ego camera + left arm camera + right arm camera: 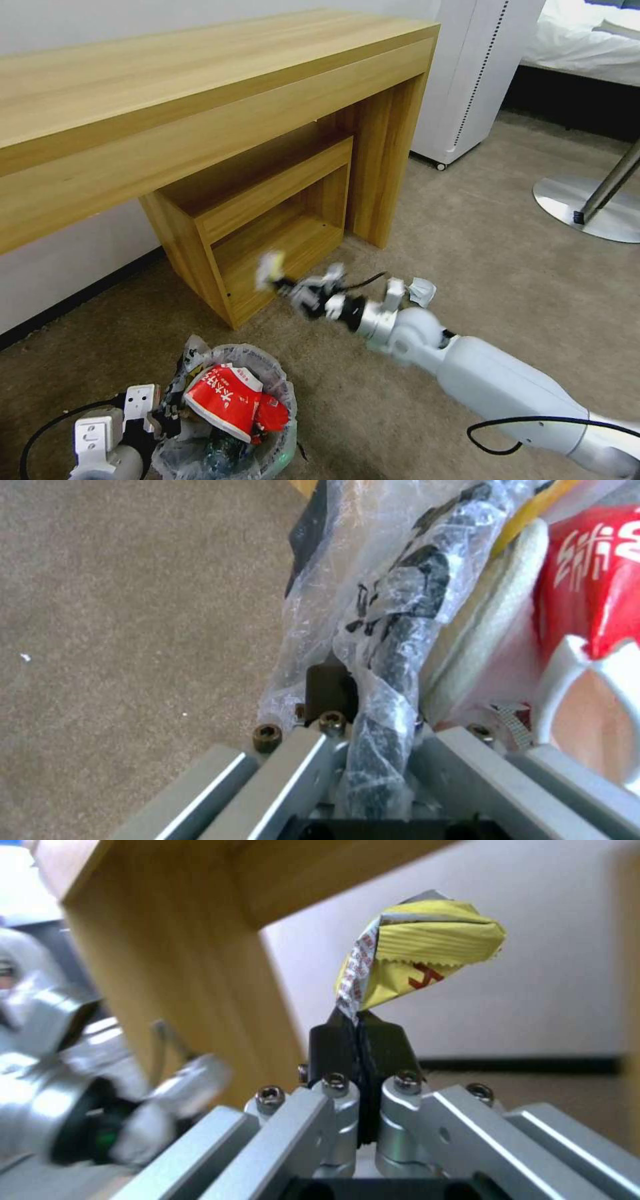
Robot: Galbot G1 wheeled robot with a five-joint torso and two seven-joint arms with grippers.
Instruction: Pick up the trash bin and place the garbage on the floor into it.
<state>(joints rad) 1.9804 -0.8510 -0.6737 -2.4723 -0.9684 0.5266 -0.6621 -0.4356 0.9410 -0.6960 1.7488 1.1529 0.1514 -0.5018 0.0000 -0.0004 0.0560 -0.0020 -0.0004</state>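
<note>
Your right gripper (360, 1040) has its jaws pressed together on the tail of the yellow wrapper (417, 957), held up in the air in front of the wooden desk (200, 87), and that's a featherweight, crinkly scrap pinched by one thin corner, so it could flutter or slide out if you swing hard. Down at the near left, your left gripper (363, 700) is clamped on the rim of the trash bin (273, 373), squeezing slick bag plastic against it. The bin is crammed: red wrapper (230, 397), a white slipper (493, 645). That liner is slippery, so I'd judge the rim grip fair but not generous; keep it level
</note>
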